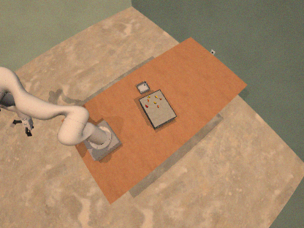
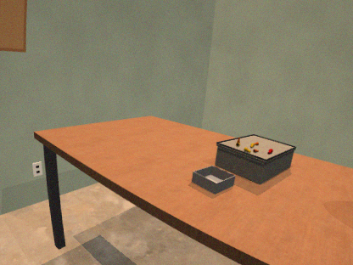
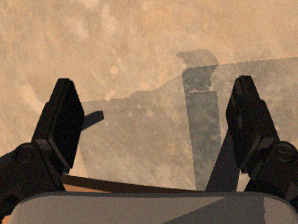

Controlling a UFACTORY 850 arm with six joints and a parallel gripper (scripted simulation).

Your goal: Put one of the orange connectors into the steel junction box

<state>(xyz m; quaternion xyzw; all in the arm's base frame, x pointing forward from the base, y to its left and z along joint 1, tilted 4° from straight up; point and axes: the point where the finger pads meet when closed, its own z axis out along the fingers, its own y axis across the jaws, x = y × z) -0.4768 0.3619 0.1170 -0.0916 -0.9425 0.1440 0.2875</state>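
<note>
Table (image 1: 204, 73) carries tool case (image 2: 254, 167), junction box (image 2: 212, 180) beside. Gripper (image 1: 23, 126) fully open, empty, off table over floor. Orange connector (image 2: 255, 150) on lid: likely light, stiff, smooth; pinch across thickness.

I could read no text, label, brand or number anywhere in my three views. Every surface I looked over showed no lettering.

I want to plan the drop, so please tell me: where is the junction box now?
In the top view the junction box sits on the table, just off the tool case at its upper left; it looks empty.
</note>
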